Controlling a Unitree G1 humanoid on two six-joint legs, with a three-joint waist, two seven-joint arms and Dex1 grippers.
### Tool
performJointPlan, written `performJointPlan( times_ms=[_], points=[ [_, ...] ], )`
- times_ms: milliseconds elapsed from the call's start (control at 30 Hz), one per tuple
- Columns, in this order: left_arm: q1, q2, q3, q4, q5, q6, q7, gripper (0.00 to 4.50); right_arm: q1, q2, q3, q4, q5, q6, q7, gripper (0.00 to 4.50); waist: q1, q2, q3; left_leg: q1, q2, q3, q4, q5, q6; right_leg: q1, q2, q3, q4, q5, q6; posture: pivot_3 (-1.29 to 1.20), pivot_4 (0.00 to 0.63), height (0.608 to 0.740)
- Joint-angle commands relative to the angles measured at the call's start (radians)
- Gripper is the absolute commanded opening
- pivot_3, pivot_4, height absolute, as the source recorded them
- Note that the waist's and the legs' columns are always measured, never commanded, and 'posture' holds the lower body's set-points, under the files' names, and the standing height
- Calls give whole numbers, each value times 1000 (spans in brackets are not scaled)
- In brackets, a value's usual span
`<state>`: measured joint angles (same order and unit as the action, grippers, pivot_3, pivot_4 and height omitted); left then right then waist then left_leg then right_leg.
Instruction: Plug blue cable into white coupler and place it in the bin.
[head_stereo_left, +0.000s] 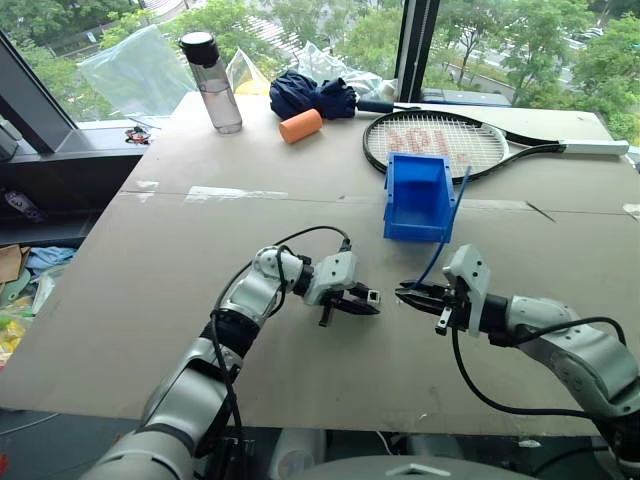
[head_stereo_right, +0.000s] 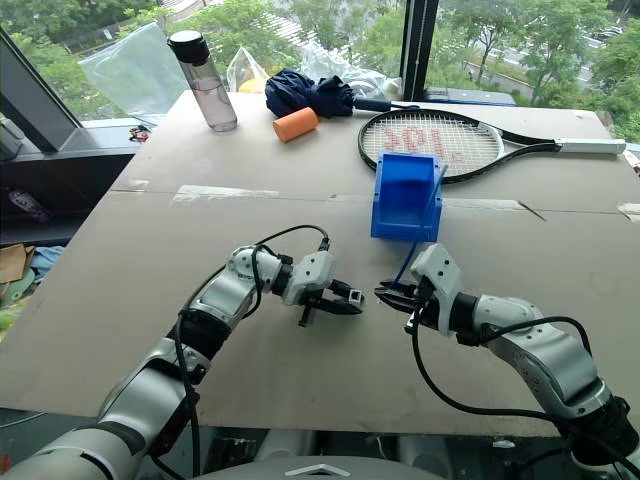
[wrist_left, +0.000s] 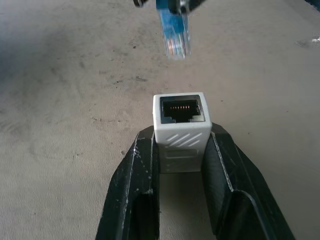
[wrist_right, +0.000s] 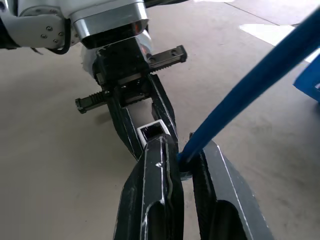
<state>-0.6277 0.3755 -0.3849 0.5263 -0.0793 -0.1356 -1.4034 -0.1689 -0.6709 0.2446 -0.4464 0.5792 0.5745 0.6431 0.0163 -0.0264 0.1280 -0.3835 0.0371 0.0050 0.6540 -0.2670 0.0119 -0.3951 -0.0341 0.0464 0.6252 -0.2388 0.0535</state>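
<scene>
Above the bench (head_stereo_left: 150, 290), the left end effector (head_stereo_left: 362, 299) clamps the white coupler (wrist_left: 181, 131), socket facing right. Just across a small gap, the right end effector (head_stereo_left: 418, 294) pinches the blue cable (head_stereo_left: 447, 226) near its plug (wrist_left: 175, 42), the cord trailing back toward the bin (head_stereo_left: 418, 197). Mating is the step in hand; next, the plug likely needs lining up squarely with the socket, then pushing home.

left pincer (head_stereo_left: 372, 297) clamped, pointing right | right pincer (head_stereo_left: 405, 293) clamped (tips facing, slightly apart)
</scene>
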Motion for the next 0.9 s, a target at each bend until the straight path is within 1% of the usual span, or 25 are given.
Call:
performJointPlan(
  times_ms=[33, 333, 500, 667, 800, 900],
  points=[
    [0, -7, -32, 30, 42, -15, -10, 539, -33, 22, 21, 12, -36, -51, 77, 0, -1, 0, 0, 0, 0, 0, 0, 0, 0, 0, 0, 0, 0, 0, 0, 0, 150, 740],
    [29, 3, -28, -31, 28, 11, -21, 539, -91, 103, 45, 73, -104, -45, 117, 0, -4, 0, 0, 1, 0, 0, 0, 0, 0, 0, 0, 0, 1, 1, 1, 0, 150, 740],
    [42, 9, -24, -58, 24, 30, -16, 539, -114, 127, 53, 104, -133, -43, 137, 0, -5, 0, 0, 1, 1, -1, 0, 0, 0, 0, 1, 0, 1, 1, 2, 0, 150, 740],
    [43, 12, -18, -67, 24, 42, -7, 539, -123, 170, -1, 60, -29, 5, 185, 0, -5, 0, 0, 1, 1, -1, 0, 0, 0, 0, 1, -1, 1, 2, 3, 0, 150, 740],
    [41, 13, -16, -71, 24, 49, -4, 539, -124, 148, -9, 43, -8, 40, 230, 0, -5, 0, 0, 1, 1, -2, 0, 0, 0, 0, 1, -1, 1, 2, 3, 0, 150, 740],
    [44, 16, -16, -82, 21, 58, -3, 539, -129, 147, -9, 54, -25, 36, 233, 0, -3, 0, 0, 0, 1, -3, 0, 0, 0, 0, 1, -2, 1, 2, 3, 0, 150, 740]
  ],
)
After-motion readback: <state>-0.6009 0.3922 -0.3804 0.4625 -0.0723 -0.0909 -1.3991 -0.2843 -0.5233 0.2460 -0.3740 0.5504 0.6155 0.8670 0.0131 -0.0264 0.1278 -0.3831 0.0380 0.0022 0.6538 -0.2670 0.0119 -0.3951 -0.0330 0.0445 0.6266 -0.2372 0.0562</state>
